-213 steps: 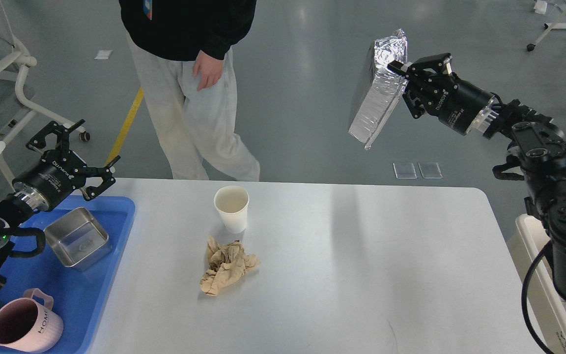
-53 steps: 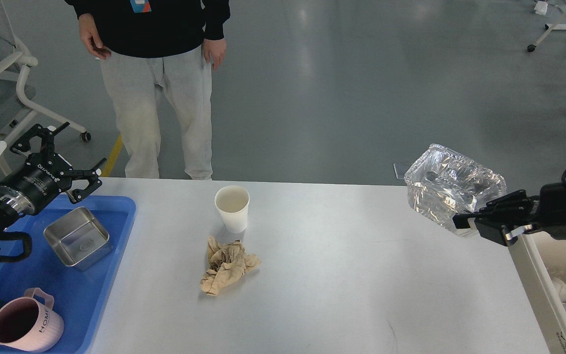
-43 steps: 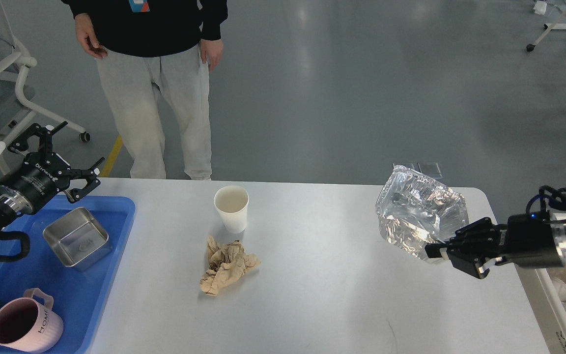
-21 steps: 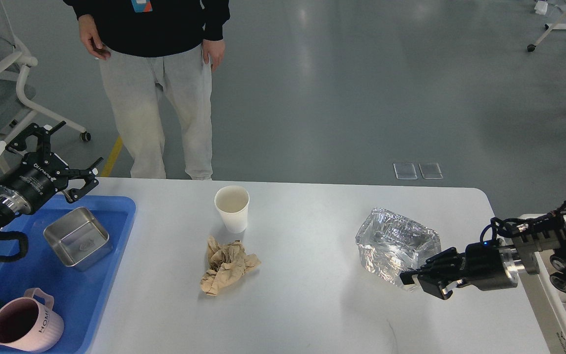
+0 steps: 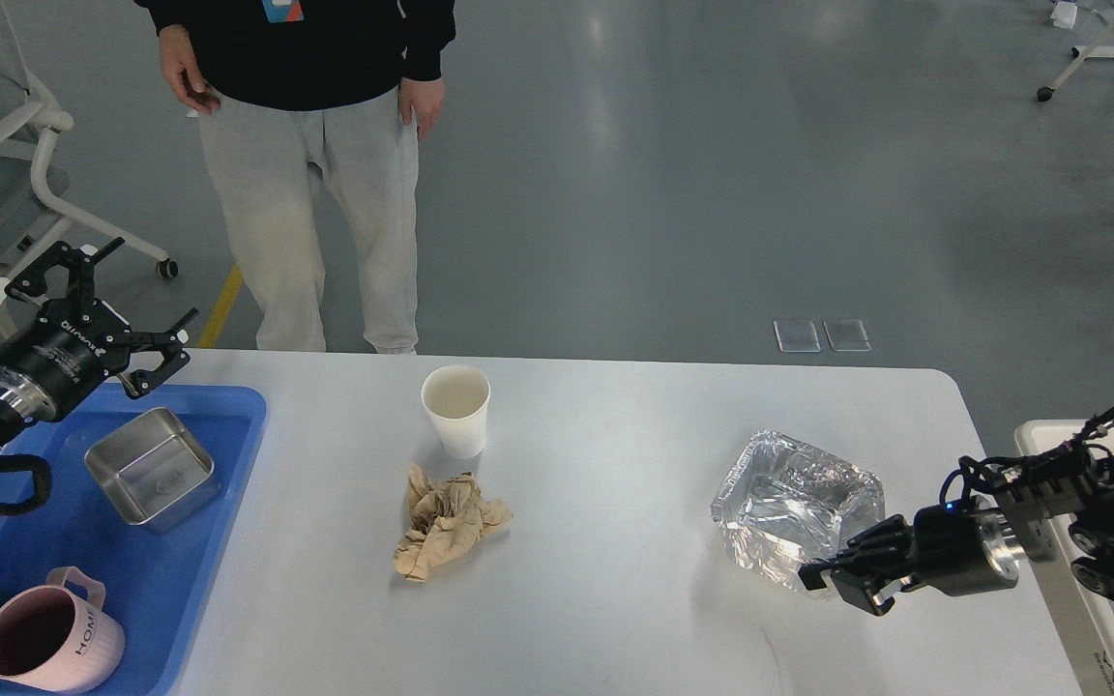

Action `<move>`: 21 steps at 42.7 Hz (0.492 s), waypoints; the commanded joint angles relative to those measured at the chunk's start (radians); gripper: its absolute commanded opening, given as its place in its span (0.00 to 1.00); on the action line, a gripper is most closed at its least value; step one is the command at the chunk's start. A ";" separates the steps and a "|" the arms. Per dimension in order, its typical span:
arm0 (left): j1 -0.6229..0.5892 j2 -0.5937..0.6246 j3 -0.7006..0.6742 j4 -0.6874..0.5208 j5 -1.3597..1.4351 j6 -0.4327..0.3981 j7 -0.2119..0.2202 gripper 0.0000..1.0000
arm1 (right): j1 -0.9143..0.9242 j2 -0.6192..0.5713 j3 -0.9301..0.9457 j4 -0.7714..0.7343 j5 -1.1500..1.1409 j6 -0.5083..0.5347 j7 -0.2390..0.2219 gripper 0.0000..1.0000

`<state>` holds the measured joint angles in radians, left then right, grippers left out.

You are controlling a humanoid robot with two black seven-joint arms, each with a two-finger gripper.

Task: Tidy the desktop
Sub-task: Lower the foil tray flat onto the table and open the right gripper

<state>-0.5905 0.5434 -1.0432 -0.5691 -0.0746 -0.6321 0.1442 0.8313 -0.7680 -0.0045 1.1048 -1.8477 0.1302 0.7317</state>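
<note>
Desktop (image 5: 615,599): matt, smooth. Foil tray (image 5: 794,507): shiny, crinkled. Cup (image 5: 457,410): paper. Wad (image 5: 446,522): crumpled brown paper. Tray (image 5: 131,570): blue plastic.

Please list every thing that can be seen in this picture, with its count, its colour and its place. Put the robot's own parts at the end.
desktop: 1, white-grey, fills the lower middle
paper cup: 1, white, upright at centre of desktop
crumpled paper: 1, tan, just in front of the cup
foil container: 1, silver, on the desktop's right part
tray: 1, blue, on the left end
metal box: 1, steel grey, on the tray
mug: 1, pink, on the tray's near part
bin: 1, white, right of the desktop
person: 1, black top, light trousers, behind the desktop
left hand: 1, black, open, above the tray's far edge
right hand: 1, black, at the foil container's near rim
</note>
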 commanded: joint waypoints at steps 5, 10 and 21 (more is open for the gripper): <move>0.000 0.001 0.000 0.000 -0.001 0.000 0.000 0.98 | 0.011 -0.013 0.001 0.024 0.015 0.002 0.005 0.53; 0.000 0.000 0.000 0.000 -0.001 0.000 0.000 0.98 | 0.023 -0.059 0.006 0.078 0.018 0.009 0.006 0.64; 0.000 -0.002 0.000 0.000 -0.001 -0.001 0.000 0.98 | 0.167 -0.254 0.009 0.216 0.221 0.160 0.003 0.91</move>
<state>-0.5905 0.5421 -1.0432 -0.5690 -0.0752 -0.6337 0.1442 0.9283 -0.9355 0.0036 1.2858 -1.7382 0.1807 0.7397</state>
